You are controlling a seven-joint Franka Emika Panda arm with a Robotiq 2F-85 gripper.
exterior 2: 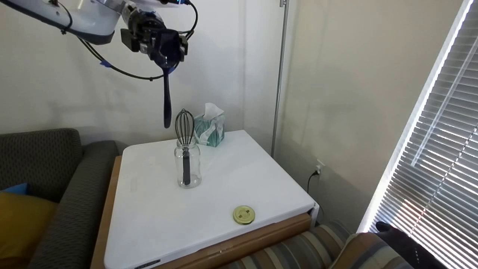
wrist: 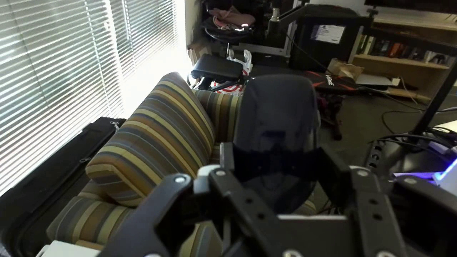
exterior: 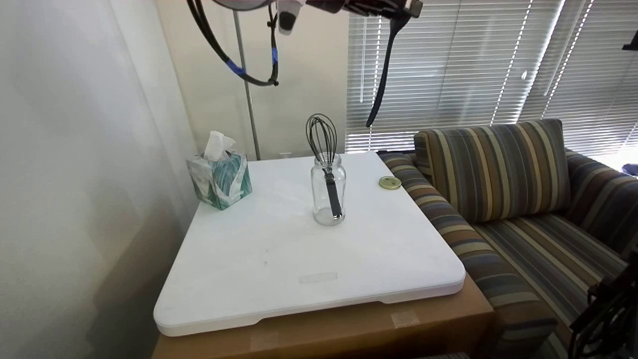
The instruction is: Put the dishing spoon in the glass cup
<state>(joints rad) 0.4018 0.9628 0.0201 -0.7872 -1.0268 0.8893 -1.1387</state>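
My gripper (wrist: 274, 160) is shut on the oval bowl of the black dishing spoon (wrist: 276, 114), with one finger on each side of the bowl. The spoon's slim handle hangs down and slightly tilted in both exterior views (exterior: 383, 82) (exterior 2: 167, 97). The handle's lower end is in the air above the table, apart from the glass. The clear glass cup (exterior: 320, 199) stands upright on the white table and also shows in an exterior view (exterior 2: 195, 164). A dark wire whisk (exterior: 333, 194) stands in it, handle down, wires above the rim. The glass is out of the wrist view.
A teal tissue box (exterior: 223, 179) stands on the white table (exterior: 259, 284) near the wall. A yellow-green round lid (exterior 2: 244, 215) lies near another edge. A striped armchair (exterior: 498, 174) adjoins the table. A grey pole (exterior 2: 281, 82) stands behind it.
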